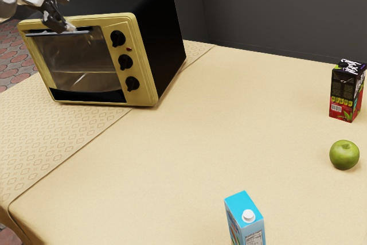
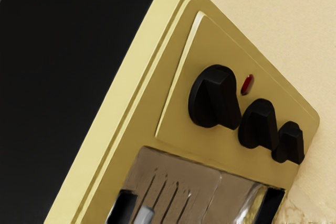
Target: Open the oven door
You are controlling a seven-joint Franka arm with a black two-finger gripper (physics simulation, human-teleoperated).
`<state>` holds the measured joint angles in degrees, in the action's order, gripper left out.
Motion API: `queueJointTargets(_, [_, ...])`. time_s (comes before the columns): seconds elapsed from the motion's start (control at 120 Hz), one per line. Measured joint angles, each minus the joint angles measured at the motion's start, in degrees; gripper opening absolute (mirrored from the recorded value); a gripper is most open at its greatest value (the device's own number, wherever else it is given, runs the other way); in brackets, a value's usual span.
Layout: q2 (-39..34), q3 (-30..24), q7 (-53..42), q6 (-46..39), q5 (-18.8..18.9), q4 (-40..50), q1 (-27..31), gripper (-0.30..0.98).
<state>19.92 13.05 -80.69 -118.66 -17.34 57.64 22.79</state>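
The gripper (image 1: 65, 27) is at the top of the oven's front in the exterior view, its tip beside the door's handle bar (image 1: 43, 34). Whether it grips the bar cannot be made out. The glass oven door (image 1: 77, 64) stands upright within the yellow front of the black oven (image 1: 135, 7). From the wrist view, the upper glass of the door (image 2: 197, 184) and a grey end of the handle (image 2: 144, 215) appear beside the control panel.
Three black knobs (image 1: 125, 62) line the oven's front. On the cream-covered table (image 1: 189, 136) stand a dark juice carton (image 1: 346, 91), a green apple (image 1: 344, 155) and a blue carton (image 1: 245, 216), all away from the oven toward the exterior view's right and lower edge.
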Motion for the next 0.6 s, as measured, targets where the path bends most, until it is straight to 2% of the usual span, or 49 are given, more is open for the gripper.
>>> queueJointTargets(0.15, [2.93,-0.13,-5.7,-0.84,-0.84,-1.53,0.49,0.68])
queueJointTargets(0.342, [7.56,-3.0,-10.22,-2.66,-1.6,-5.66,4.15,0.68])
queueJointTargets(0.6, [8.35,-3.25,-13.87,-4.46,-1.88,-4.42,4.76,0.68])
